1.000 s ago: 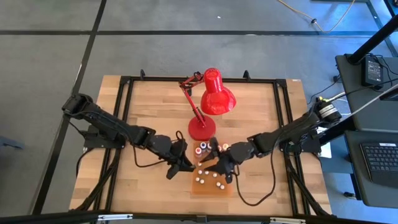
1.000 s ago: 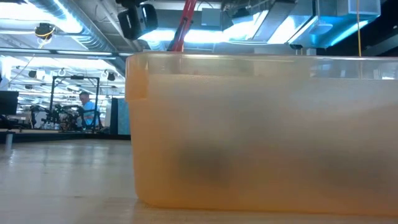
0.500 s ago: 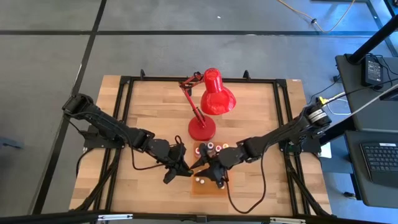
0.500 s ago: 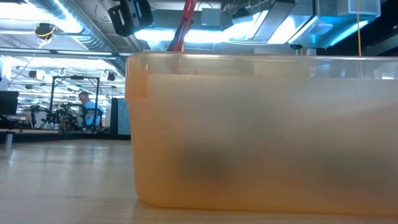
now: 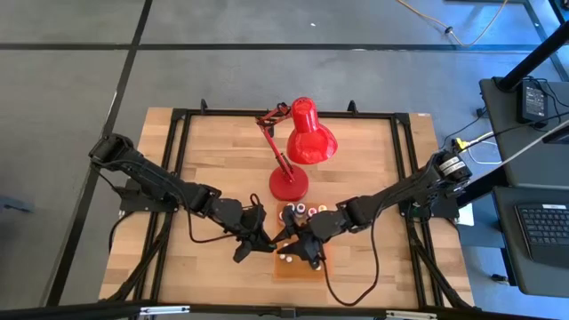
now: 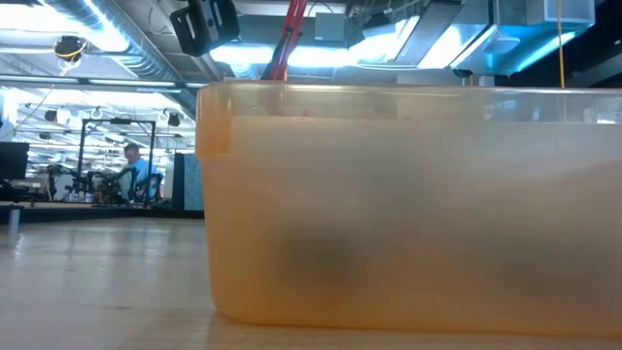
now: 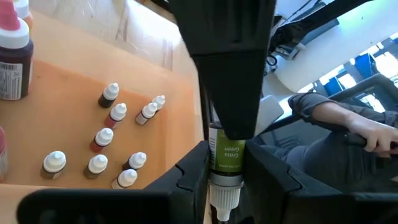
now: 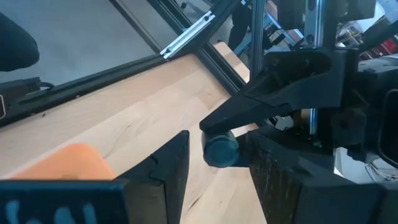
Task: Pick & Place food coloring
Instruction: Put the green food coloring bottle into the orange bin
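Since a second ago the right gripper (image 5: 298,248) has shifted slightly over the orange tray (image 5: 300,268); the left gripper (image 5: 263,242) has edged in alongside.

Both are meeting at the tray's left edge. The green food coloring bottle (image 7: 227,163) is being pinched across its body by the left fingers, cap pointing toward the wrist. The right jaws are part open at the bottle's far end. Remaining bottles (image 7: 103,138) are standing in the tray.

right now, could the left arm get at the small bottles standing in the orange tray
Probably not yet: the left hand is closed on a green-labelled bottle, with the right hand at its other end. The small bottles stand nearby in the orange tray, uncovered, so once freed it likely could.
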